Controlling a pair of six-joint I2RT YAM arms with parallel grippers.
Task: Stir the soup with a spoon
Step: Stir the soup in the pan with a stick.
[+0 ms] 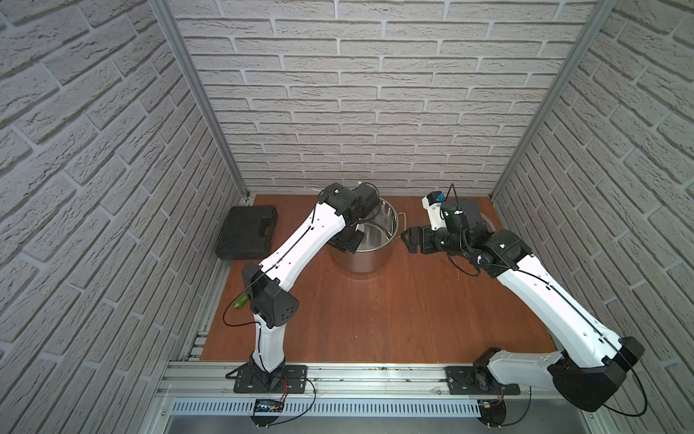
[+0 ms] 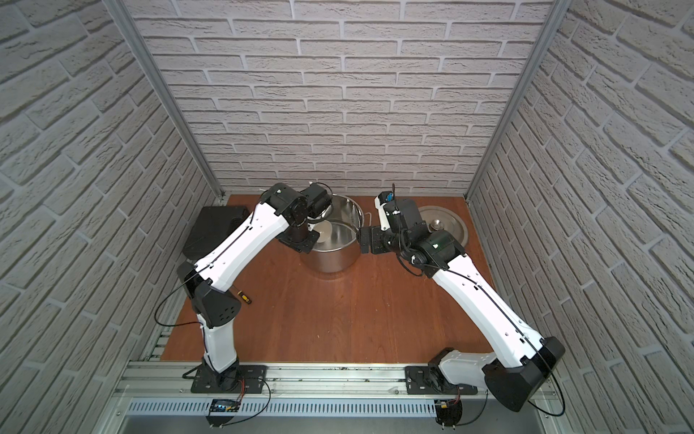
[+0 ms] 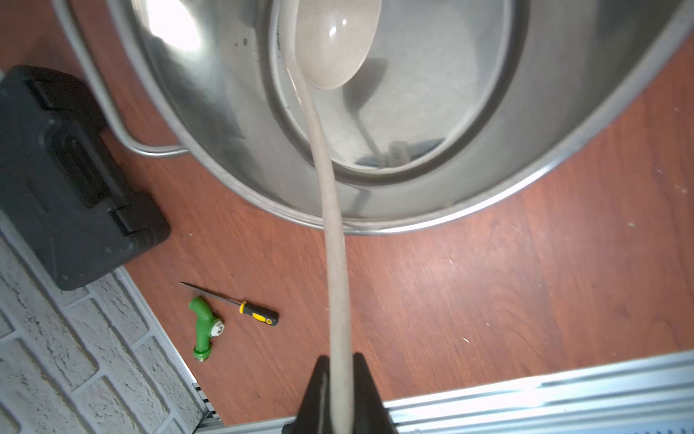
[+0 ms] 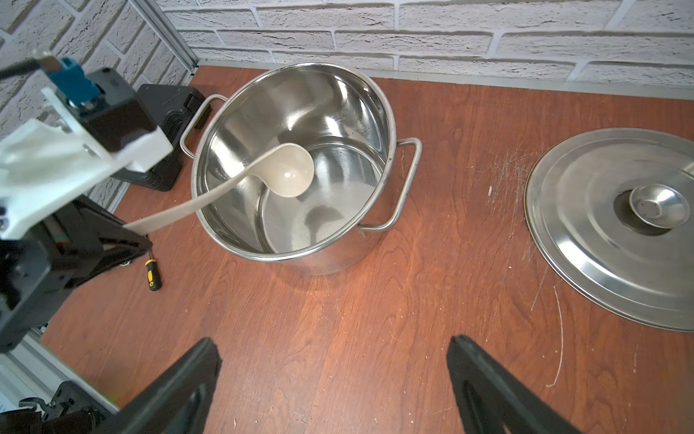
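- Spoon (image 4: pixel 291 174): cream-beige, round deep bowl, long slim curved handle; bowl inside the steel pot (image 4: pixel 338 94).
- Left gripper (image 3: pixel 339 362) clamps its handle.
- Right gripper (image 4: pixel 334 347) gapes wide, empty.

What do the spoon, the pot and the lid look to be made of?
The spoon: probably plastic, glossy cream-beige, faintly speckled, with two small sharp glints in its bowl. The pot: apparently stainless steel, polished; its walls mirror the light. The lid: seemingly the same steel, with a bright sheen across its face.
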